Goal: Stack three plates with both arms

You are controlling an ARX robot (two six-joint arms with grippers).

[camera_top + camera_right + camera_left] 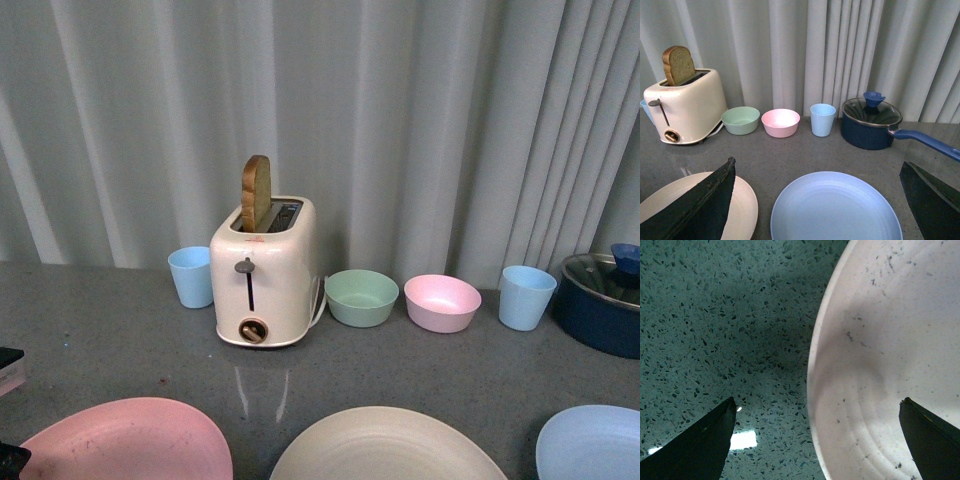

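Note:
Three plates lie in a row along the near edge of the grey counter: a pink plate [130, 440] on the left, a cream-beige plate [385, 445] in the middle and a light blue plate [590, 440] on the right. My left gripper [818, 400] is open and hangs low over the pink plate's [890, 365] rim, one finger over the plate and the other over the bare counter. My right gripper [818, 162] is open on the near side of the light blue plate [835, 210], with the cream-beige plate [746, 200] beside it. Neither gripper holds anything.
Along the curtain at the back stand a light blue cup [190, 276], a cream toaster [262, 275] with a bread slice sticking up, a green bowl [361, 297], a pink bowl [442, 302], another blue cup [526, 296] and a dark blue lidded pot [871, 122] with a long handle.

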